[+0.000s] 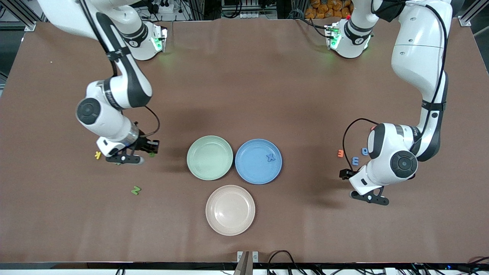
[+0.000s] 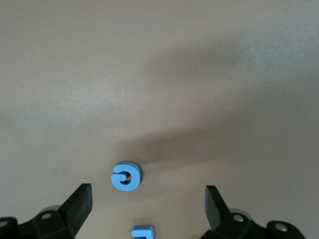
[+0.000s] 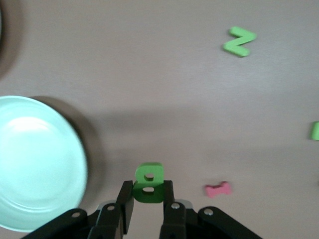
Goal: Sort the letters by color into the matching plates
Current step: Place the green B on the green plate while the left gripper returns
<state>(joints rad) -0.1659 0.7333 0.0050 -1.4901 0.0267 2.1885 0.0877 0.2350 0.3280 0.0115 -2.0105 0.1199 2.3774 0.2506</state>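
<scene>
Evidently the right gripper (image 3: 148, 199) was clenched on a green letter (image 3: 148, 182) well above the bench, near the green plate (image 1: 209, 157) toward the right arm's end. Light and stiff, it looked best pinched across its flat sides. The left gripper (image 2: 148, 204) hung released over a blue letter (image 2: 125, 176).

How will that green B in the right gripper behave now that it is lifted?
The green letter B looks thick and foam-like, so probably stiff and light. The right gripper pinches only its lower half, so it may pivot slightly. Flat faces suggest it won't roll.
</scene>
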